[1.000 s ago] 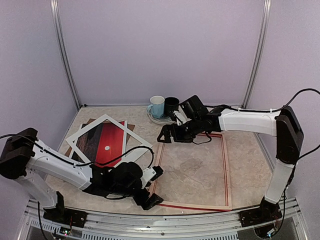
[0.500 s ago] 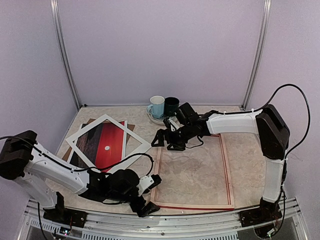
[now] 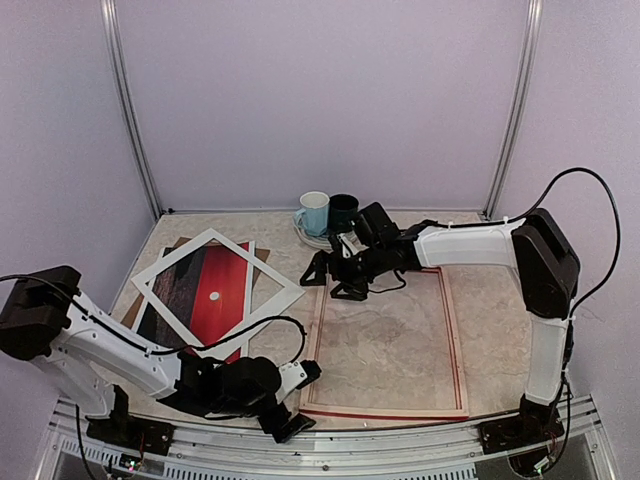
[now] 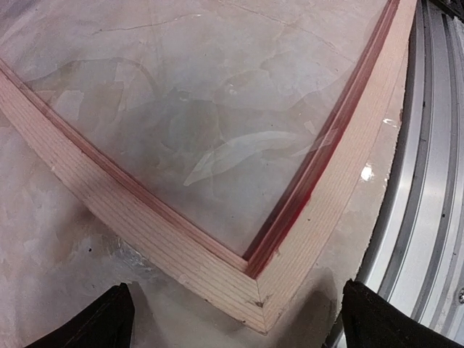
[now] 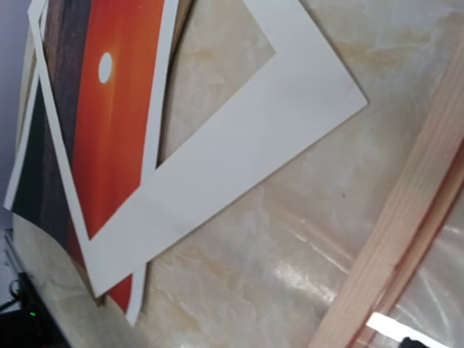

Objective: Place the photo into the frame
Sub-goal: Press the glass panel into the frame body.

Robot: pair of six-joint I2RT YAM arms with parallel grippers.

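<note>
The frame [image 3: 458, 340] lies flat on the table right of centre, pale wood back up with its pane in place. Its near-left corner [image 4: 257, 308] sits between the fingertips [image 4: 109, 322] of my open left gripper [image 3: 301, 398], which touch nothing. My right gripper [image 3: 328, 282] hovers open and empty over the frame's far-left corner; its fingers stay out of the right wrist view, where the frame's edge [image 5: 395, 246] shows. The photo [image 3: 215, 290], a red sunset with a white sun, lies at the left, partly under a tilted white mat [image 3: 270, 300]. The photo [image 5: 109, 130] and mat [image 5: 254, 145] also appear there.
A light blue mug [image 3: 314, 212] and a black mug [image 3: 343, 210] stand on a plate [image 3: 318, 241] at the back centre. A brown backing board [image 3: 181, 245] peeks out beneath the photo. A metal rail [image 4: 435, 188] runs along the near table edge beside the frame's corner.
The right arm has swung left and down to the frame's far-left corner. The left gripper has drawn back toward the near edge. The frame has shifted slightly and lies squarer.
</note>
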